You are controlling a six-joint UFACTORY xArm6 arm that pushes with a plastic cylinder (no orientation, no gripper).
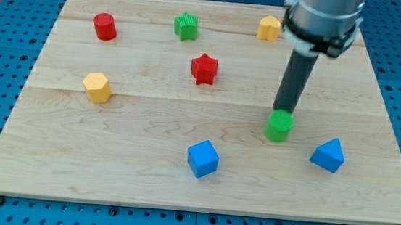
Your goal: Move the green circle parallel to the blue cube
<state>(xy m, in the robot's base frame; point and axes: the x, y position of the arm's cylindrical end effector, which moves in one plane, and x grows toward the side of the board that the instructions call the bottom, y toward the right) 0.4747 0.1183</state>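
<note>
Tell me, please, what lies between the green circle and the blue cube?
Nothing: the camera view shows only bare wood between the green circle and the blue cube.

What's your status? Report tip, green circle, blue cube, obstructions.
My tip at the green circle's top edge, apparently touching. Green circle sits right of and slightly above the blue cube. Nothing between them; blue wedge-like block off to the right.

1. The green circle (280, 126) lies on the board (143, 187), toward the view's lower right.
2. My tip (283, 111) stands at the circle's top edge, apparently touching it.
3. The blue cube (202, 158) lies to the circle's lower left, well apart.
4. The blue triangular block (328, 154) lies to the circle's lower right, near it.
5. The red star (204, 68) lies toward the view's top from the cube.
</note>
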